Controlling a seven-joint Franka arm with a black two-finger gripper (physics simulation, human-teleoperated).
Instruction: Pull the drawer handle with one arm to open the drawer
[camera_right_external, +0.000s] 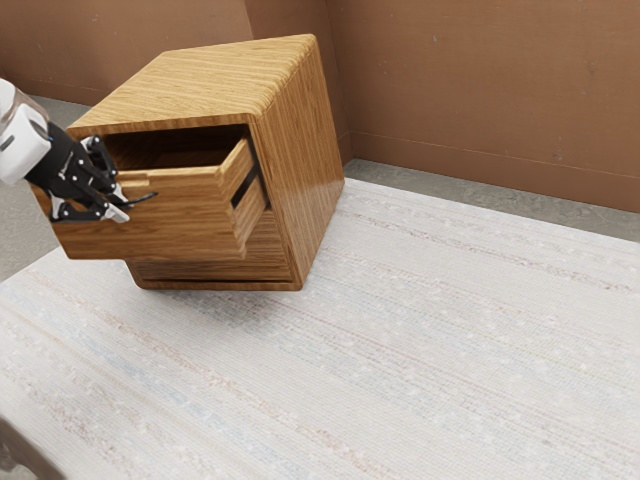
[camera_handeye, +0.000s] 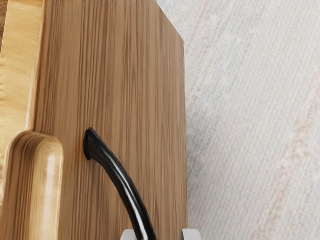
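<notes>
Arm (camera_right_external: 15, 140) is getting cut off by the exterior view's left edge; just a white link and the black hand are showing. Gripper (camera_right_external: 120, 198) is sitting at the front of the top drawer (camera_right_external: 165, 220), fingers standing apart with the thin black handle (camera_right_external: 143, 198) running between them. In the wrist view the handle (camera_handeye: 117, 180) is curving down the drawer front (camera_handeye: 135, 90) and getting cut off at the hand. It is passing close by one light pad and leaving a clear gap to the other pad (camera_handeye: 191, 234), so nothing is being clamped.

Drawer is sticking well out of the wooden cabinet (camera_right_external: 295, 130), toward the exterior view's left; its inside is lying in shadow, hard to read. Lower drawer (camera_right_external: 215, 262) is sitting pushed in, partly hidden under the open one. A rounded wooden edge (camera_handeye: 35, 185) is showing beside the drawer front; can't tell which part it is.

Cabinet is standing toward the table's (camera_right_external: 450, 330) far left. Pale tabletop is lying open toward the exterior view's right and front. Brown wall (camera_right_external: 480, 70) is running behind.
</notes>
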